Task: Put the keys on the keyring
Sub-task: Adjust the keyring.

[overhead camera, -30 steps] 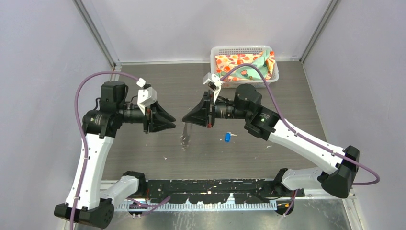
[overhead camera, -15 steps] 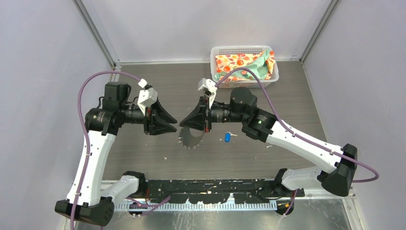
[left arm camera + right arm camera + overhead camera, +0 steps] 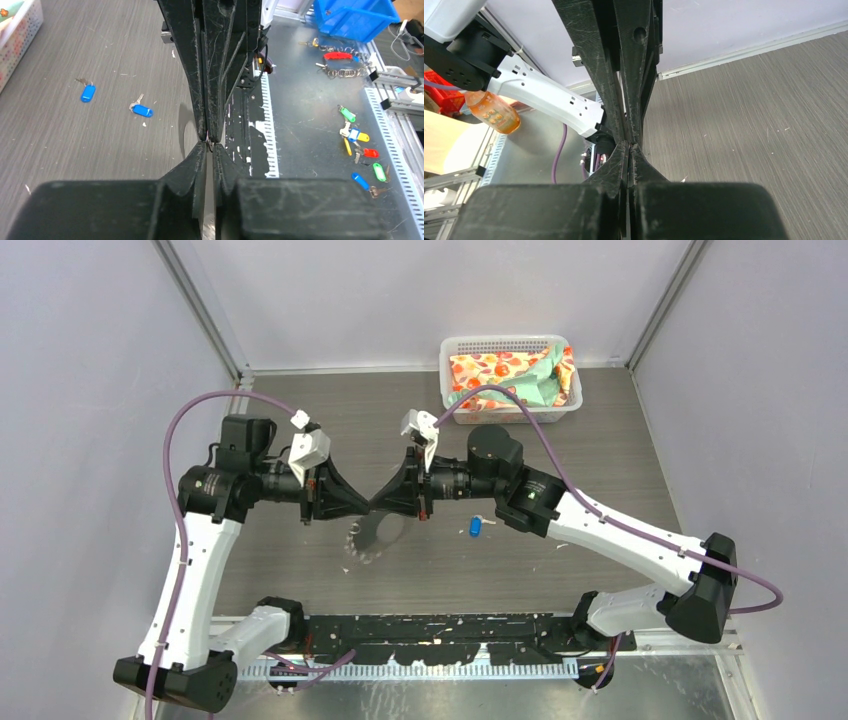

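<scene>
My left gripper (image 3: 366, 507) and right gripper (image 3: 380, 504) meet tip to tip above the table's middle. Both are shut, with a bit of wire between the tips. The keyring (image 3: 366, 539), a toothed-edged silvery loop, hangs below the tips, toward the left. In the left wrist view, my left gripper (image 3: 209, 145) faces the right one's fingers (image 3: 220, 75), and two blue-headed keys (image 3: 88, 93) (image 3: 142, 110) lie apart on the table. The top view shows only one key (image 3: 475, 527), right of the grippers. In the right wrist view, my right gripper (image 3: 629, 145) is shut.
A white basket (image 3: 505, 342) holding patterned cloth stands at the back right; its corner shows in the left wrist view (image 3: 17, 35). Beyond the near edge, a metal bench holds coloured key tags (image 3: 357, 137) and a blue bin (image 3: 355, 17). An orange bottle (image 3: 491, 112) stands beside the left arm.
My right gripper moved left with the keyring until its tips met my left gripper's. The ring swung from edge-on to face-on and shifted left. The key on the table stayed put.
</scene>
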You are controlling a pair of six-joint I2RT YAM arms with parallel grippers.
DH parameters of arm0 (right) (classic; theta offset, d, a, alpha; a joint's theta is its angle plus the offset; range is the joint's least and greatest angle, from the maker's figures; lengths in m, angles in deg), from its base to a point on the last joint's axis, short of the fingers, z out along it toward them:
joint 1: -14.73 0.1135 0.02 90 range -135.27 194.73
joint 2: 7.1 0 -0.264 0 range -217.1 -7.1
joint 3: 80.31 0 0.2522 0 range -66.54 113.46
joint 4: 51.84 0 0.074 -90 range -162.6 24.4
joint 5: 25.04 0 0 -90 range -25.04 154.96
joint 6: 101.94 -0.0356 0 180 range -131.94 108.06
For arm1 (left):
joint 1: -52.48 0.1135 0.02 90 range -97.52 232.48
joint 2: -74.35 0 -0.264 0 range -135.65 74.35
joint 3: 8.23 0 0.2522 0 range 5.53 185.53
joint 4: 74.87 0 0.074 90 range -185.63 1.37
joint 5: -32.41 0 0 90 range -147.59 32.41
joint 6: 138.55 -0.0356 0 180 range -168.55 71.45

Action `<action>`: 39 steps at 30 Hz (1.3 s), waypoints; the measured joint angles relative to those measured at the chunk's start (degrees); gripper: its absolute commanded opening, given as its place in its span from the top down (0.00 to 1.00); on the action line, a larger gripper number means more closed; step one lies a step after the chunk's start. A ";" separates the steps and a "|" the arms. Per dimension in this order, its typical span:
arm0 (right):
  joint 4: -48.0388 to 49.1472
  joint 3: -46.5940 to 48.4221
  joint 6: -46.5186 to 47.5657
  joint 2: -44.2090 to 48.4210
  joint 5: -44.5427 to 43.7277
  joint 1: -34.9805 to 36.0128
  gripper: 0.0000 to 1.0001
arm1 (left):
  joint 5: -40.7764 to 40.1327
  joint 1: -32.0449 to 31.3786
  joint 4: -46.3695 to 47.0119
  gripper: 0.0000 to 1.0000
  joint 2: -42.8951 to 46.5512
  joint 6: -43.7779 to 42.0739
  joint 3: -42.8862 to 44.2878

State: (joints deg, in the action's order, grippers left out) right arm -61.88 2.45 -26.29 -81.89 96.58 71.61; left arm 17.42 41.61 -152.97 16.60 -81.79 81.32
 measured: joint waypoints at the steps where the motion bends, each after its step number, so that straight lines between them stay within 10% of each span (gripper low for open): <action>1: -0.15 0.02 0.07 0.00 -0.02 0.02 0.99 | -0.15 0.00 -0.35 0.99 0.02 -0.28 -0.02; 14: -0.94 0.90 0.02 -0.09 0.02 0.44 0.79 | -1.81 -0.17 1.73 1.00 1.18 1.70 -2.58; 21: -2.73 0.92 -0.20 2.14 -0.57 0.44 0.49 | -3.02 -0.17 11.72 1.00 5.46 12.11 -9.31; 39: -0.39 -5.09 2.03 10.75 -0.94 0.44 0.57 | 3.82 -0.28 34.60 1.00 14.91 25.42 -12.81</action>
State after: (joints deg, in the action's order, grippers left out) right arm -62.27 -2.65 -24.26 -71.13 95.64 72.05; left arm 21.24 41.33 -118.37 31.50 -56.37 68.51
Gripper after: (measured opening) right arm 0.472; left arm 0.009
